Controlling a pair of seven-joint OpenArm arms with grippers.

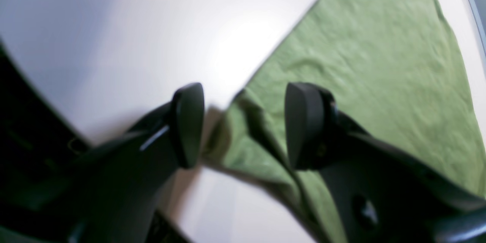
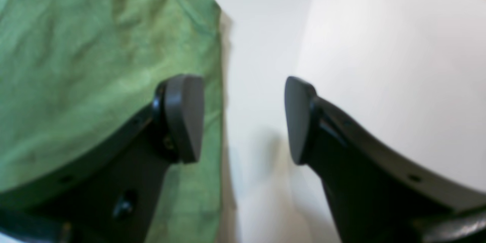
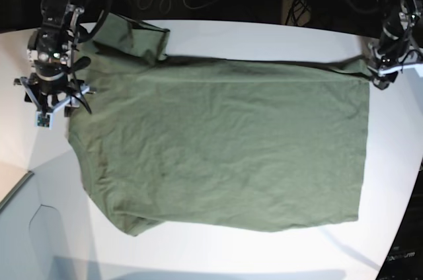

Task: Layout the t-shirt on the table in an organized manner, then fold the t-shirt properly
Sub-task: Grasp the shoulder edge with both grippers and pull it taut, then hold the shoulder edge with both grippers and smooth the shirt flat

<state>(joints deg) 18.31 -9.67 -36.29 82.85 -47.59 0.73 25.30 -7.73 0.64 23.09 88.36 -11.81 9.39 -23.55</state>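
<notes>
My jaws stand apart with nothing between them, straddling the shirt's (image 2: 83, 57) edge. One finger (image 2: 182, 117) hangs over the green cloth, the other (image 2: 300, 121) over the bare white bench (image 2: 379, 64). The shirt covers the left of my view, wrinkled, its edge running straight down.

Both wrist views blurred; t-shirt (image 1: 372, 64) cut off by frame edges (neck label not discernible anywhere).
</notes>
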